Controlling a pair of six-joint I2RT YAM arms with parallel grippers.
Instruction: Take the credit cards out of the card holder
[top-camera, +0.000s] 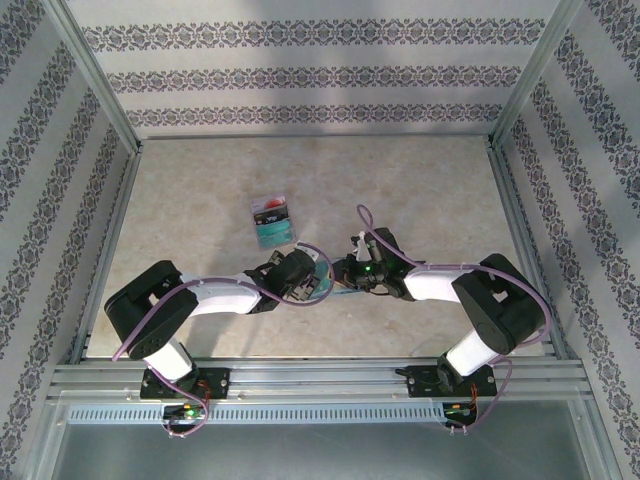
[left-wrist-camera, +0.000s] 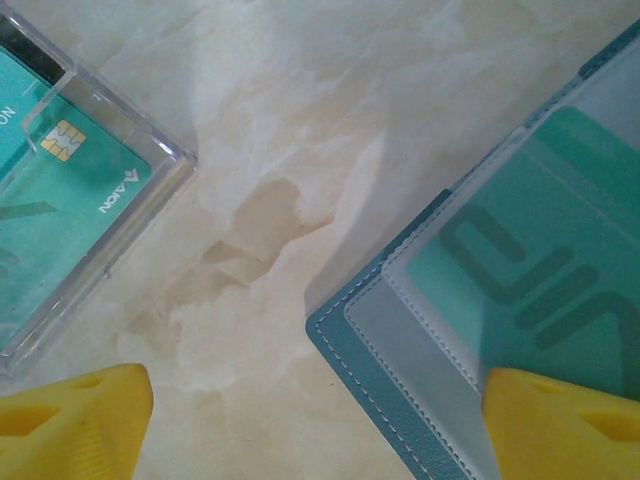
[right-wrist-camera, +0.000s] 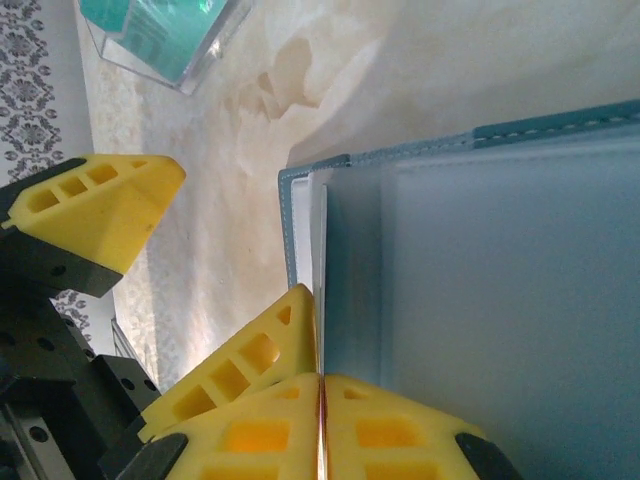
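Right hand (right-wrist-camera: 322, 382) pinching one holder (right-wrist-camera: 480, 300), one card (left-wrist-camera: 540, 270) inside

"AION" in white, on teal card (left-wrist-camera: 62, 205)

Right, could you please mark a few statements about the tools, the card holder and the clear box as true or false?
1. The left tool is open. True.
2. The right tool is wide open. False: it is shut on the edge of the card holder.
3. A teal card sits in the card holder's see-through pocket. True.
4. The clear box is empty. False: a chip card lies in it.
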